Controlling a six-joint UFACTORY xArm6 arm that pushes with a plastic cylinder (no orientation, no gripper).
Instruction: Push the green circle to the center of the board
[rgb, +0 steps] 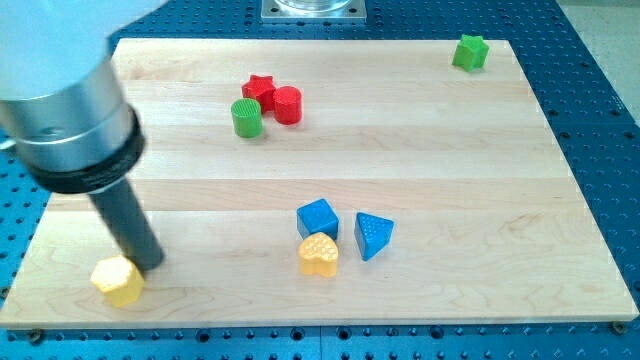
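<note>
The green circle (246, 117) stands on the wooden board (440, 170) at the upper left of middle. It touches a red star (260, 89) and sits beside a red circle (287, 104). My tip (150, 263) is at the board's lower left, far below and left of the green circle. It stands just above and right of a yellow hexagon block (118, 281).
A blue cube (318, 218), a blue triangle (373, 235) and a yellow heart (319, 254) cluster at the lower middle. A green star (469, 51) sits at the top right corner. The arm's grey body (70, 120) covers the upper left.
</note>
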